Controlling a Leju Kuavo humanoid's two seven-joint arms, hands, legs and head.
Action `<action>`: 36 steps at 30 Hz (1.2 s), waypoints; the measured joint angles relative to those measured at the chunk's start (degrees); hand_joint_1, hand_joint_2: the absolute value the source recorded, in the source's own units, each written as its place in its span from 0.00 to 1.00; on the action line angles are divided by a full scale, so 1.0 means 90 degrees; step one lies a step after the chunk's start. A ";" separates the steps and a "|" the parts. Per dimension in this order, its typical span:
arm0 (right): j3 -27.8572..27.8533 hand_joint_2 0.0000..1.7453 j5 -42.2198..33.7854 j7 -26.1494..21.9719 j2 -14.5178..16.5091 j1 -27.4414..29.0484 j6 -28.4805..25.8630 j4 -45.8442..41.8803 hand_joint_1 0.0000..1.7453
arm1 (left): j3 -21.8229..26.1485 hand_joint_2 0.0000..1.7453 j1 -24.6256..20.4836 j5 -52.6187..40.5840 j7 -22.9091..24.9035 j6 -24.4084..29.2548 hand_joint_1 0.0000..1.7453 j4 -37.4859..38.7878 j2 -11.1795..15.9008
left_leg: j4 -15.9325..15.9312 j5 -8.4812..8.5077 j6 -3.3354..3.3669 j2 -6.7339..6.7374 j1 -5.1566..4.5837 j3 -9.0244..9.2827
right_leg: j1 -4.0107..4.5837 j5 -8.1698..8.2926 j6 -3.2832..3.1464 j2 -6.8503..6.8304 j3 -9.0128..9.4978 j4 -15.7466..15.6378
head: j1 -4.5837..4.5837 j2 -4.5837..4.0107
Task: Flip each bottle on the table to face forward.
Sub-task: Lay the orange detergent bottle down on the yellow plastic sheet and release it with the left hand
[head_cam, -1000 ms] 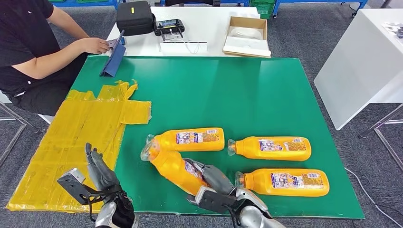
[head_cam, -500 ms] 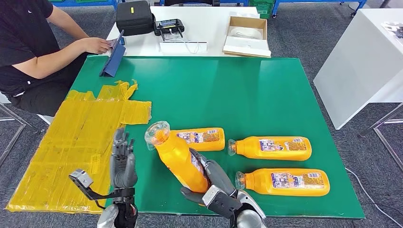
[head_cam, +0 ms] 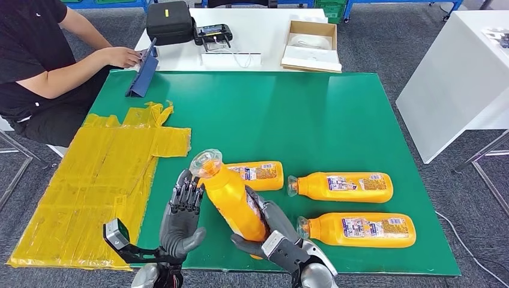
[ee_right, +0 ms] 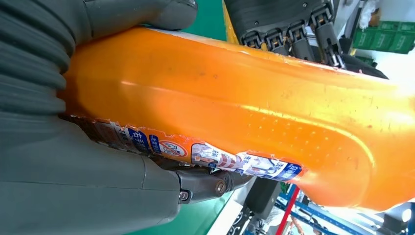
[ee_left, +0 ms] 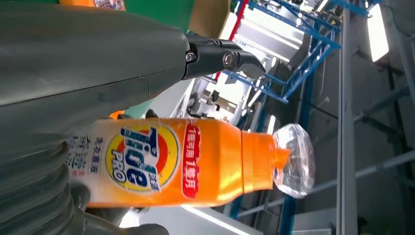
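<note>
Bottle tilts near-upright, cap up; right hand fingers grip it; left hand fingers apart.

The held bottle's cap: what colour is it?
Clear, see-through cap on the orange bottle; left wrist view shows it best.

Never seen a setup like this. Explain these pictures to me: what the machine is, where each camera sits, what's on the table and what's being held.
It's a humanoid robot with two silver arms. The wide picture is from its head, looking down on a green table. The two close-ups come from cameras at its wrists. Its right hand grips an orange bottle, raised off the table. Its left hand is open beside it, fingers spread. Three more orange bottles lie flat. A yellow sheet covers the table's left side, and a person sits at the far corner.
</note>
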 joint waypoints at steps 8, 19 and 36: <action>-0.0035 1.00 0.0289 0.0186 0.0016 -0.0055 0.0102 0.0132 1.00 | -0.0004 1.00 0.0024 -0.0248 -0.0005 -0.0057 0.00 0.0002 0.0000 | 0.0000 0.0000 0.0000 0.0000 0.0000 -0.0002 | -0.0002 0.0000 0.0000 0.0000 0.0000 0.0000 | 0.0001 0.0000; 0.0361 1.00 0.0681 0.0522 -0.0026 -0.0558 0.0336 0.1037 1.00 | -0.0017 1.00 -0.0022 -0.0478 -0.0002 0.0085 0.00 0.0111 0.0000 | 0.0001 0.0001 0.0001 0.0000 0.0000 0.0000 | -0.0001 0.0001 0.0001 0.0000 -0.0001 0.0000 | 0.0000 0.0000; 0.1535 1.00 0.0914 0.0798 0.0099 -0.1332 0.0466 0.1685 1.00 | 0.0046 1.00 -0.0066 -0.1002 -0.0025 0.0772 1.00 0.0217 0.0011 | 0.0000 0.0003 0.0000 0.0001 0.0000 -0.0002 | 0.0001 0.0001 0.0000 0.0001 -0.0001 0.0001 | 0.0000 0.0000</action>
